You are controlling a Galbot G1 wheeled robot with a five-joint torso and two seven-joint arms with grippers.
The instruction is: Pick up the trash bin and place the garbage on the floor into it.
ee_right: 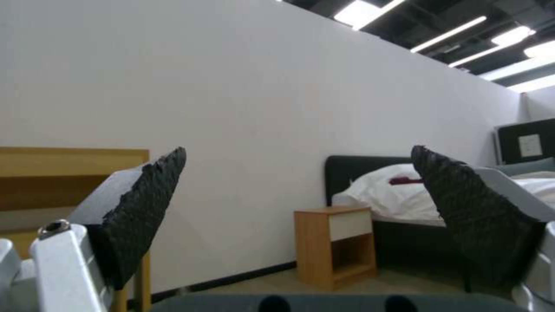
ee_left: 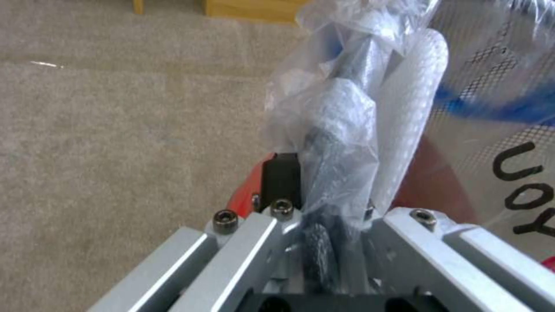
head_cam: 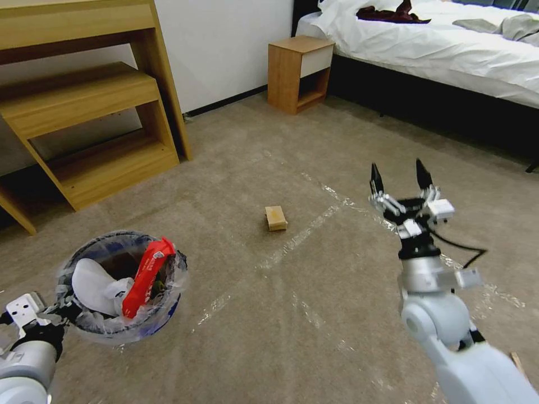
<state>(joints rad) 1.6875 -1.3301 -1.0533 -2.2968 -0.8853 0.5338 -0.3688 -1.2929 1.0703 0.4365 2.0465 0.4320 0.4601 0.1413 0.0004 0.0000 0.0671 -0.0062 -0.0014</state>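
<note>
Bin (head_cam: 120,289) hangs off the floor (head_cam: 314,314) at abt 8 o'clock in head view, gripped at its near rim by the left gripper (head_cam: 59,311). Left wrist view: jaws pinched on rim wall + clear liner (ee_left: 324,130), so the bag is trapped w/ the rim, likely so it can't slip off while the bin is carried. Bin sits low and mouth-up, prob so drops from the other arm go straight in. Inside: a white slipper (head_cam: 95,286) and a red wrapper (head_cam: 147,275) leaning over the rim at its 3 o'clock side.

Tan box (head_cam: 275,217) lies on the carpet near centre, beside a tape strip (head_cam: 303,235), well apart from bin. Right gripper (head_cam: 400,178) is held up at abt 3 o'clock, jaws wide, nothing in them, pointing toward the bed (head_cam: 438,45); looks staged to go for the box, my guess only.

Hard to tell: bin's bottom is hidden under slipper + wrapper. Left wrist view has dark lettering on the bin side, cut off, can't read. Left arm cut by frame edge. A wooden desk (head_cam: 84,101) at 10 o'clock is cropped too; nightstand (head_cam: 297,73) at 12.
</note>
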